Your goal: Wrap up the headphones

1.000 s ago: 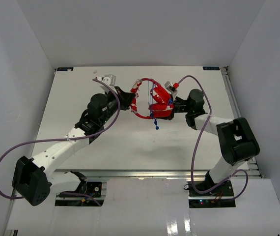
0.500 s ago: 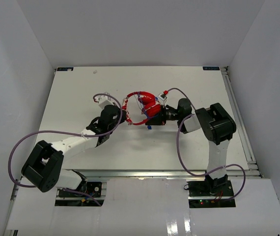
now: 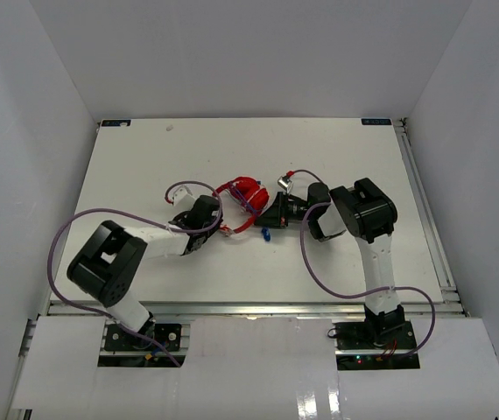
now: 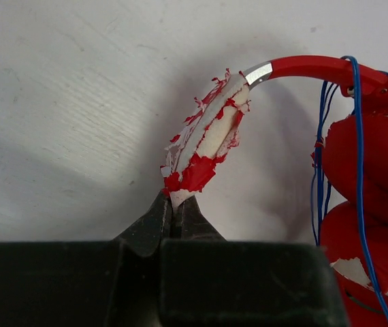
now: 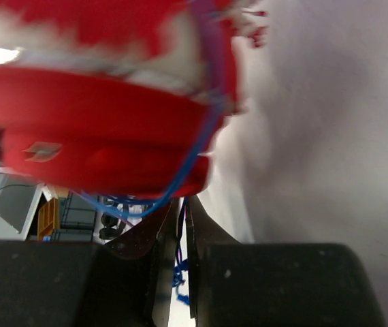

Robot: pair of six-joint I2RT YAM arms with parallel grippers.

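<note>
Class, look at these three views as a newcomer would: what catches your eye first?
The bright red headphones sit at the white table's centre. The left tool pinches their headband, whose red coating is flaking off white padding. The right tool is closed on the thin blue cable below an earcup.

The top camera looks down from high above the small red over-ear headphones [image 3: 241,191]; both wrist cameras face them close up.

White matte worktop [image 3: 144,166], lightly scuffed. Plain white walls [image 3: 31,105] left, back and right. Aluminium rail [image 3: 431,229] on the right edge. Glossy white panel [image 3: 258,363] in front. Even light, soft shadows.
</note>
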